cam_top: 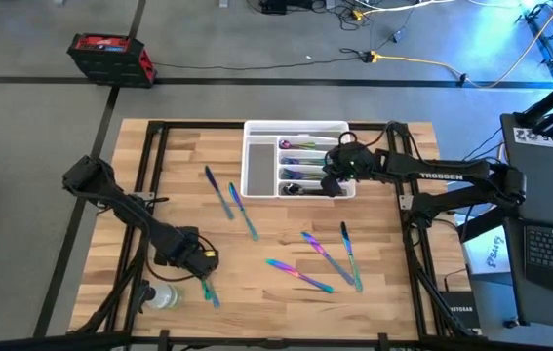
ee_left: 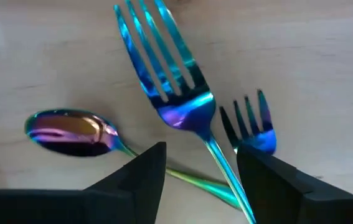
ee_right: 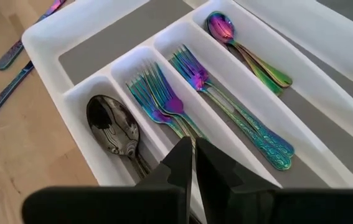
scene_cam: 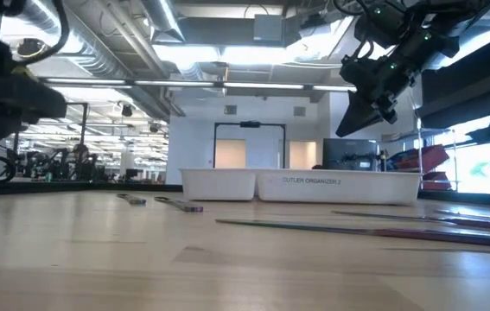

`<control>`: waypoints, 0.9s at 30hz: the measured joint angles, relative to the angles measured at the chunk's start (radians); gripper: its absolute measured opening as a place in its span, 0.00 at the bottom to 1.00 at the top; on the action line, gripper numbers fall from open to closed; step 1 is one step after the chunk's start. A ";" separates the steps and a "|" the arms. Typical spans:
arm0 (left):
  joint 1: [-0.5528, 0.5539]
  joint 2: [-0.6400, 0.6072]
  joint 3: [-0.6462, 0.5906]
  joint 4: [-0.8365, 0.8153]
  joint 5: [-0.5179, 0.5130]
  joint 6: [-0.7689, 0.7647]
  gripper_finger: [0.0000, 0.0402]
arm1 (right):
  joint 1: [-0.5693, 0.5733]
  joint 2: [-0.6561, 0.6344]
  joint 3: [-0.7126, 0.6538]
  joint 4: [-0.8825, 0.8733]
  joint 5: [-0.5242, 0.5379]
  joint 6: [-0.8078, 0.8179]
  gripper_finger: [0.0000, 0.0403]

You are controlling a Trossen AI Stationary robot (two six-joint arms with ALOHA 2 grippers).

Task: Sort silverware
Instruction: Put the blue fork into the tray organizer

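Plainly a crowded pick: left gripper (ee_left: 201,149) low over a small cluster at the left edge of the pale wooden table (cam_top: 393,292), fingers (ee_left: 142,177) spread apart, nothing clamped. Straddling the slim neck of a large iridescent blue-and-purple metal fork (ee_left: 170,81). Just beside that, a smaller blue fork (ee_left: 251,124) and a rainbow pink-and-gold spoon (ee_left: 70,130), its thin stem apparently crossing under the big fork's handle right between the fingers.

Likely trouble from that crossing:
- Could pinch fork and spoon together on closing, and so carry two kinds to one slot.
- Could nudge the smaller fork with the outer finger and skew the grip.
- Could also lose the piece altogether, judging by how slick, thin and flat on the wood it looks.
- Might knock the clear plastic bottle (cam_top: 162,295), lying near the left gripper in the high view.

Right gripper (ee_right: 195,158) pinched closed with nothing in it, hovering above the white compartmented plastic tray (cam_top: 249,156) at the far middle of the table. Little risk there unless lowered onto the sorted pieces.

Tray contents, from the right wrist view:
- dark mirror-finish spoons (ee_right: 114,127) in the slot nearest the fingers
- small teal-and-purple forks (ee_right: 157,99) in the next
- longer forks with patterned handles (ee_right: 226,102) in the third
- rainbow spoons (ee_right: 244,43) in the fourth
- bare grey floor in the long crosswise compartment

Loose blue knives (cam_top: 242,210) and other mixed rainbow pieces (cam_top: 300,276) scattered mid-table, not yet sorted.
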 joint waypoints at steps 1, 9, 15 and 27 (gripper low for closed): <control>0.000 0.000 -0.006 -0.001 0.000 0.001 0.44 | 0.000 0.000 0.000 -0.001 0.000 0.000 0.01; 0.010 -0.002 -0.010 -0.072 -0.007 0.060 0.29 | 0.000 0.000 0.000 -0.001 0.000 0.000 0.01; 0.032 -0.001 -0.017 -0.130 -0.033 0.139 0.12 | 0.000 0.000 0.000 0.000 0.000 0.000 0.01; 0.093 -0.007 -0.067 -0.102 -0.019 0.267 0.01 | 0.000 0.000 0.000 -0.001 0.000 0.000 0.01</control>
